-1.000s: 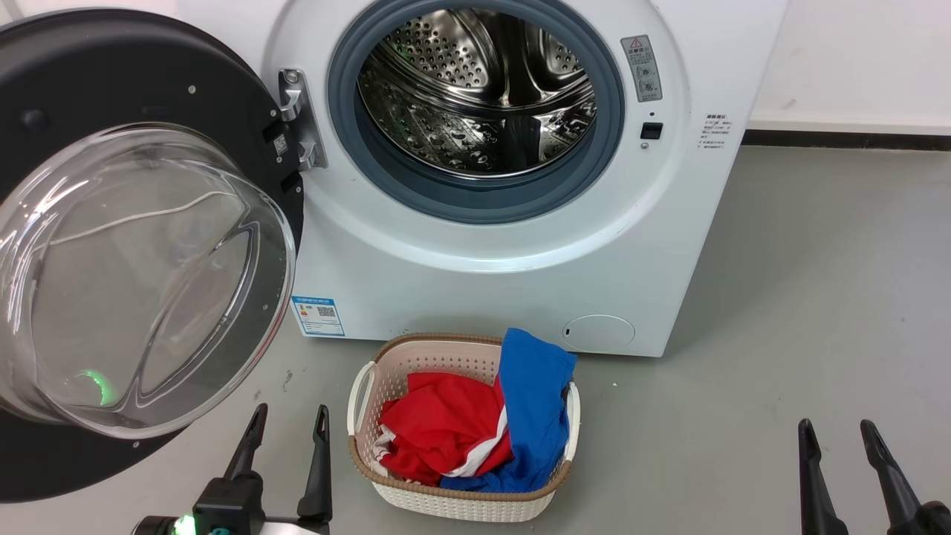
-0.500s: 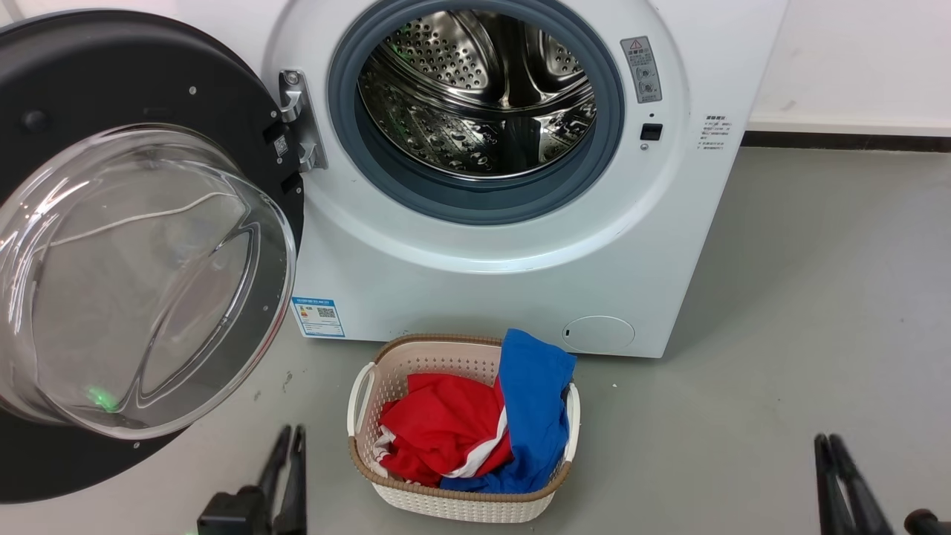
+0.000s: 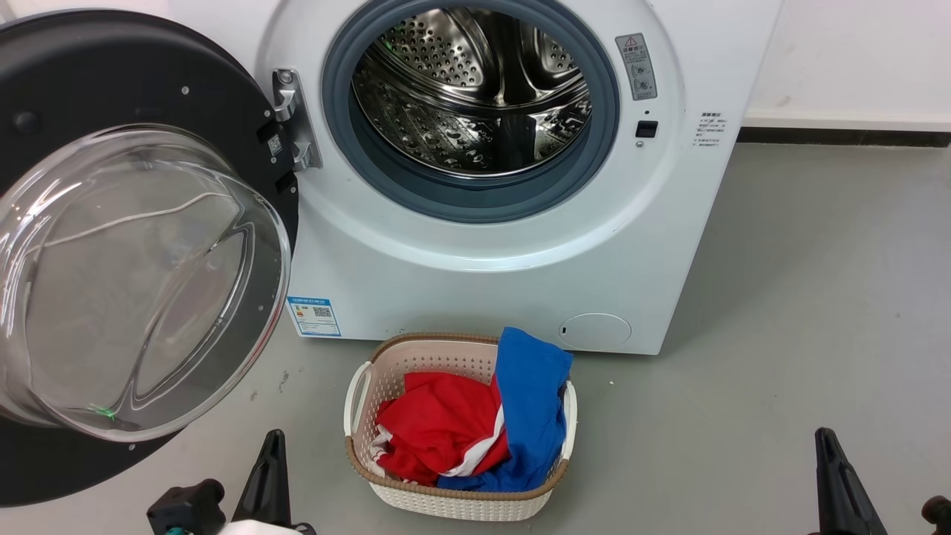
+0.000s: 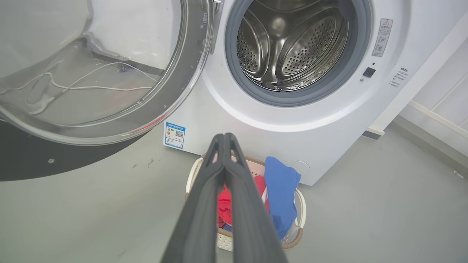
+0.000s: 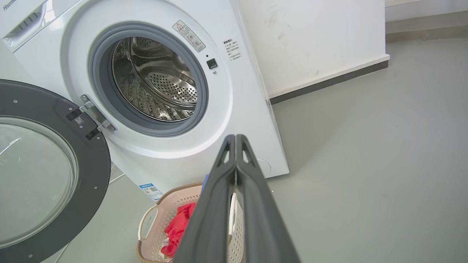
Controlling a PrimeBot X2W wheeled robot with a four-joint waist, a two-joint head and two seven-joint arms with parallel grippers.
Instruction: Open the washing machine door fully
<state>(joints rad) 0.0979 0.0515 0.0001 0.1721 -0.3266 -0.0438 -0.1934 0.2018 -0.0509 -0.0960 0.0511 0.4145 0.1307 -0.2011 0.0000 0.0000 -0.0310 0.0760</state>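
Beside the washing machine (image 3: 475, 282), its door (image 3: 141, 282) stands open.

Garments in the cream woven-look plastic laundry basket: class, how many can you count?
2. A red garment with white trim lies at the basket's left; a blue garment drapes over its right rim. More may be hidden underneath.

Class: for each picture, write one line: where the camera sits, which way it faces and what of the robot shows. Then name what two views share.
Head view: on the head, facing forward and down at the washing machine, the open washing machine door and the laundry basket; left gripper and right gripper below.
Left wrist view: on that wrist, along its shut fingers toward the drum.
Right wrist view: on that wrist, along its shut fingers toward the machine.
Both wrist views share the basket.
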